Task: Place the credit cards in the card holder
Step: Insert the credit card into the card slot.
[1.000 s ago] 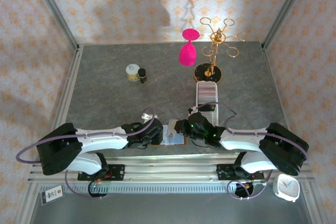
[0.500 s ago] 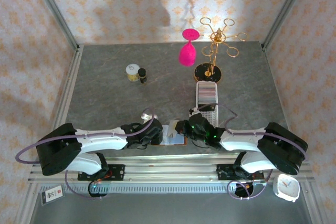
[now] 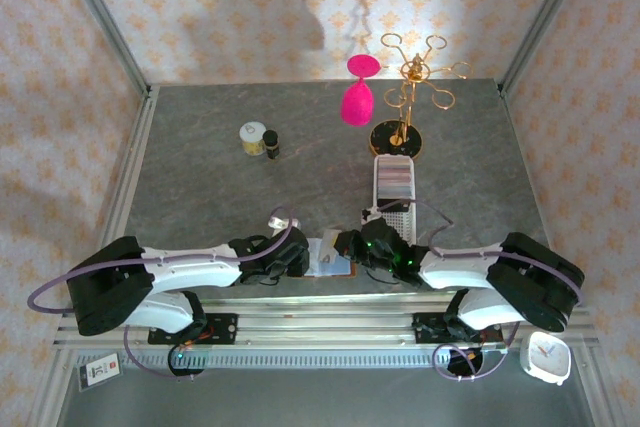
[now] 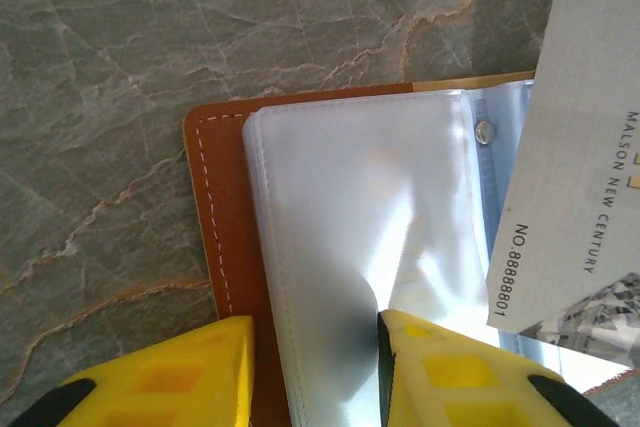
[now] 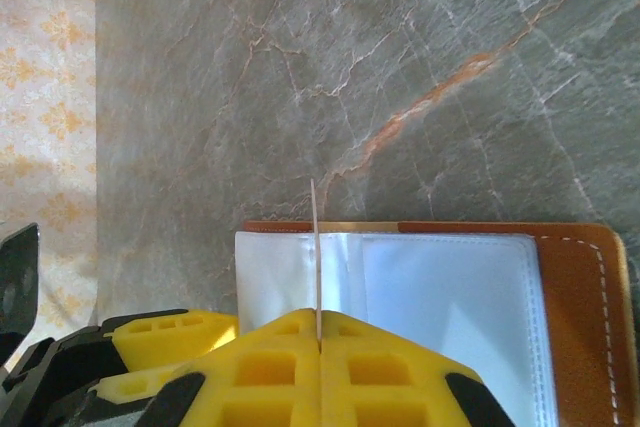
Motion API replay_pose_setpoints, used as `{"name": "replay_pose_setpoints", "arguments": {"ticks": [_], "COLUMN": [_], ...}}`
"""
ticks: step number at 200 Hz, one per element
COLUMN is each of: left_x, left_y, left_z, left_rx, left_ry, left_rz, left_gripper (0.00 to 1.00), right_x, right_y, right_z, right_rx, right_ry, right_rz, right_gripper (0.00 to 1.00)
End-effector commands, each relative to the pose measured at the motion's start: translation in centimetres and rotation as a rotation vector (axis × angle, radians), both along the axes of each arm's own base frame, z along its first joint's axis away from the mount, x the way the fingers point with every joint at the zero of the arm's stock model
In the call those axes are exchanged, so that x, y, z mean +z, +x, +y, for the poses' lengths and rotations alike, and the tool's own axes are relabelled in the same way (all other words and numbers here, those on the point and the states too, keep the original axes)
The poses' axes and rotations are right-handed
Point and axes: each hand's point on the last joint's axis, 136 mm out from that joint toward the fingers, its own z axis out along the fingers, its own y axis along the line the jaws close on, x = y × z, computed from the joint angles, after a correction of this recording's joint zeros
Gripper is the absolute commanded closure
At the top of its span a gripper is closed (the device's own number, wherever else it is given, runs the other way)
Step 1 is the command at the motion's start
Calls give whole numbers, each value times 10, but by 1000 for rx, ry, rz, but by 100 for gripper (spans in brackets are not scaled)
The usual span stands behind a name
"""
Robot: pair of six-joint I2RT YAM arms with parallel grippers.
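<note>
Overhead, the card holder (image 3: pixel 328 257) lay open at the desk's (image 3: pixel 200 177) near edge, between the left gripper (image 3: pixel 300 259) and the right gripper (image 3: pixel 350 245). Left wrist — the left gripper stood part-spread astride its floppy clear sleeve (image 4: pixel 340 247). Right wrist — the right gripper pinched a credit card (image 5: pixel 317 247) edge-on: light, stiff, slick, best held by one end.

Robot test cell in a laboratory, dressed up as a home: my left arm (image 3: pixel 190 269) and right arm (image 3: pixel 460 267) are bolted to an aluminium rail (image 3: pixel 320 332) at the near edge of a marble-patterned worktop (image 3: pixel 200 187). Bare metal frame posts (image 3: pixel 104 17) and flat panels printed with floral wallpaper (image 3: pixel 220 7) box it in. Household props stand on the slab: a gold branching stand (image 3: pixel 405 97), a pink glass (image 3: pixel 357 97), a small jar (image 3: pixel 252 135). A white clock (image 3: pixel 546 357) lies below the rail.
</note>
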Motion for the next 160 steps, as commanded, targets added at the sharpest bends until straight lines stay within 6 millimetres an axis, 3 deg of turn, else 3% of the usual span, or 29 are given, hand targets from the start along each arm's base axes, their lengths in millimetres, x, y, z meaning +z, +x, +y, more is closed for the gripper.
{"name": "replay_pose_setpoints", "arguments": {"ticks": [1, 65, 113, 160], "left_x": [-21, -21, -19, -15], "left_y": [-18, -16, -15, -10], "left_z": [17, 18, 15, 17], "left_rx": [-2, 1, 6, 32], "left_ry": [67, 67, 38, 19], "left_rz": [70, 63, 46, 8], "left_gripper": [66, 66, 65, 61], "right_x": [-5, -13, -28, -32], "right_y": [-4, -16, -26, -31], "right_z": [1, 8, -1, 7], "right_rx": [8, 69, 75, 110], "right_ry": [4, 2, -34, -22], "right_rz": [9, 49, 87, 115], "right_gripper": [100, 100, 100, 100]}}
